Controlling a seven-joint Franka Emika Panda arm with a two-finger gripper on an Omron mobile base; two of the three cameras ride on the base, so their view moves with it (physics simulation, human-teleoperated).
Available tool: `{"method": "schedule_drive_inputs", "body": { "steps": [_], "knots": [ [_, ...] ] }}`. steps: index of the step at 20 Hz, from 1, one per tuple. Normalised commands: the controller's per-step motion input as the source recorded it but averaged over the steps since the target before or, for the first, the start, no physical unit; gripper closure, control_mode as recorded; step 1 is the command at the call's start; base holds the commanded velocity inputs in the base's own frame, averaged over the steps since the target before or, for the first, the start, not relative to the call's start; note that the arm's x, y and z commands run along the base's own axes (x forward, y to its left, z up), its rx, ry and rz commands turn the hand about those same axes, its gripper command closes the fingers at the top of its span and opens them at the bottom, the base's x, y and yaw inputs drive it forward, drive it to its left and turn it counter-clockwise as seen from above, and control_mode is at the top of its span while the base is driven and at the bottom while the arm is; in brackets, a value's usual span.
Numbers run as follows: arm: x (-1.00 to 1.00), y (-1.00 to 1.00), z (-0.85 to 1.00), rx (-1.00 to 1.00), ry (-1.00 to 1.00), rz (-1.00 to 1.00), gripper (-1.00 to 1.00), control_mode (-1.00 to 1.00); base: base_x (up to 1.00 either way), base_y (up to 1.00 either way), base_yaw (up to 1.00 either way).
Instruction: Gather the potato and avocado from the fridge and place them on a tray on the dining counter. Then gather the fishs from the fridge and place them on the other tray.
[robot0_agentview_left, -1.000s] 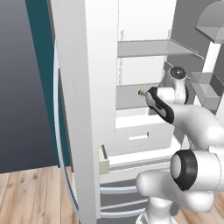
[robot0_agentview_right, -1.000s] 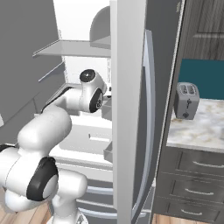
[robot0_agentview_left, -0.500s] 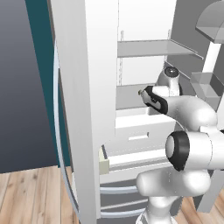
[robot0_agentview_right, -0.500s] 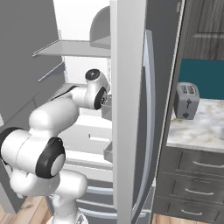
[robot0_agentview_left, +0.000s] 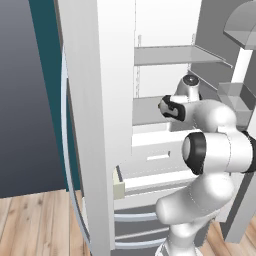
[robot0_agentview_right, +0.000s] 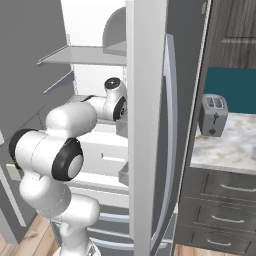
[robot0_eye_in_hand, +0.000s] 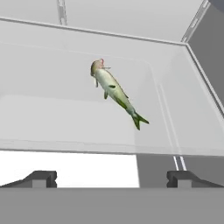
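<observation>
With its jaws spread wide and nothing between them, the tool (robot0_eye_in_hand: 111, 178) points into the fridge (robot0_agentview_left: 100, 125) at a fish (robot0_eye_in_hand: 114, 91) lying on the white shelf (robot0_eye_in_hand: 65, 113) ahead, likely lining up a grab; the arm has reached deeper inside than a second ago.

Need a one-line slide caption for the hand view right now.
Open gripper faces a single fish lying on a white fridge shelf, fingertips apart and short of it.
</observation>
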Motion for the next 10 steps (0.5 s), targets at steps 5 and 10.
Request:
{"method": "schedule_drive_inputs", "body": {
  "steps": [5, 10],
  "knots": [
    [0.32, -0.01, -0.18, 0.00, 0.00, 0.01, -1.00, -1.00, 0.00, 0.00, 0.00],
    [0.27, -0.09, -0.12, 0.00, 0.00, 0.09, -1.00, -1.00, 0.00, 0.00, 0.00]
  ]
}}
